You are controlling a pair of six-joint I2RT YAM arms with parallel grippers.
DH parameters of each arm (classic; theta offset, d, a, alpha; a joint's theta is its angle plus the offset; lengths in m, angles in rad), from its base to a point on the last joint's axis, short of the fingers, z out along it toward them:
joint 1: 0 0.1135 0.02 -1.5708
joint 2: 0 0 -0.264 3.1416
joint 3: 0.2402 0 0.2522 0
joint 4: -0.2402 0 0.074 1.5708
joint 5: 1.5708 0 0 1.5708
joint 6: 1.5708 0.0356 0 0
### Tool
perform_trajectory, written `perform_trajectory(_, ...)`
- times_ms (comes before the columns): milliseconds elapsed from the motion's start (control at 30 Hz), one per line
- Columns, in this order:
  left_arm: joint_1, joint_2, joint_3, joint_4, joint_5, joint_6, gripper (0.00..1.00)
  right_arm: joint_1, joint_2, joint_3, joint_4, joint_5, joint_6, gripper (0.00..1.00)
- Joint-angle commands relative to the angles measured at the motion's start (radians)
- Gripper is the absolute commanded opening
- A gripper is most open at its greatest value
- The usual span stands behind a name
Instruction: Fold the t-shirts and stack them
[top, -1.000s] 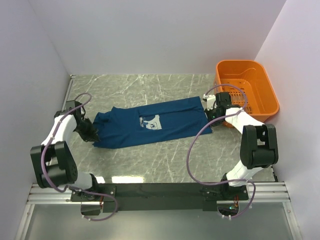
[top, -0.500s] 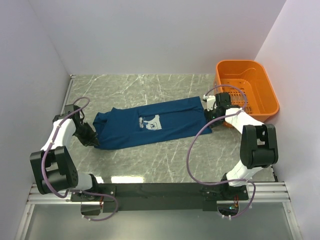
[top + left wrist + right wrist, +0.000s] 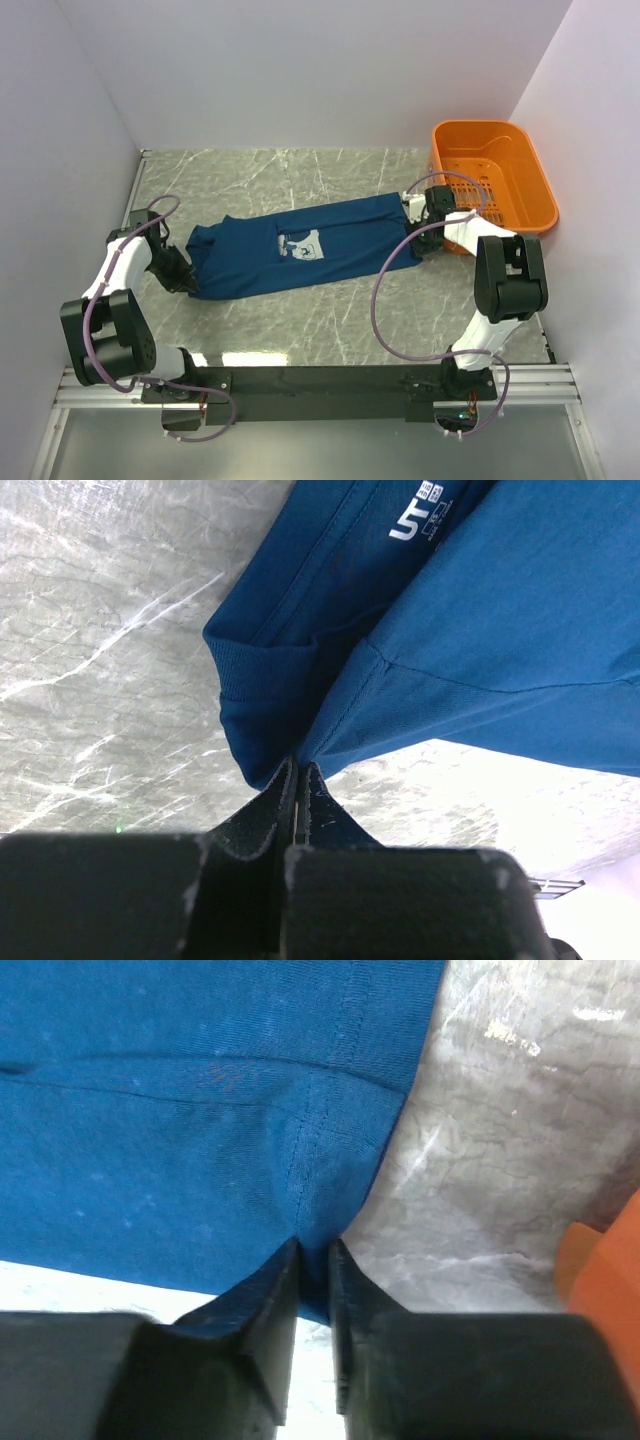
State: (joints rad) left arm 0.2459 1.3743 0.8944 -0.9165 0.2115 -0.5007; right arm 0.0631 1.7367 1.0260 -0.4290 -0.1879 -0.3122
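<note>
A dark teal-blue t-shirt lies stretched out lengthwise across the marble table, its pale grey print facing up. My left gripper is at the shirt's left end, shut on a corner of cloth near the collar. The t-shirt fans away from that pinch. My right gripper is at the shirt's right end. In the right wrist view its jaws stand narrowly apart, and the hem of the t-shirt lies between them.
An orange plastic basket stands at the back right corner, close behind the right gripper; its edge shows as an orange patch in the right wrist view. White walls close in the table on the left, back and right.
The right jaws, shut on the hem a second ago, have parted slightly, and that arm has swung a little inward. The left arm shifted very slightly, then held still.
</note>
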Motion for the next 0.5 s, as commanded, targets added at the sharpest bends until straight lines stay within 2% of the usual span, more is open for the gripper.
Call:
perform_trajectory(0, 0.006, -0.001, 0.006, 0.011, -0.018, -0.001, 0.01, 0.006, 0.003, 0.019, 0.032, 0.005, 0.002, 0.19)
perform_trajectory(133, 0.007, -0.009, 0.001, 0.011, -0.04, -0.01, 0.01, 0.003, -0.055, -0.009, 0.041, 0.014, -0.011, 0.04)
perform_trajectory(467, 0.012, -0.043, -0.038, -0.012, -0.129, -0.081, 0.0, -0.011, -0.134, -0.056, 0.021, 0.019, -0.036, 0.0)
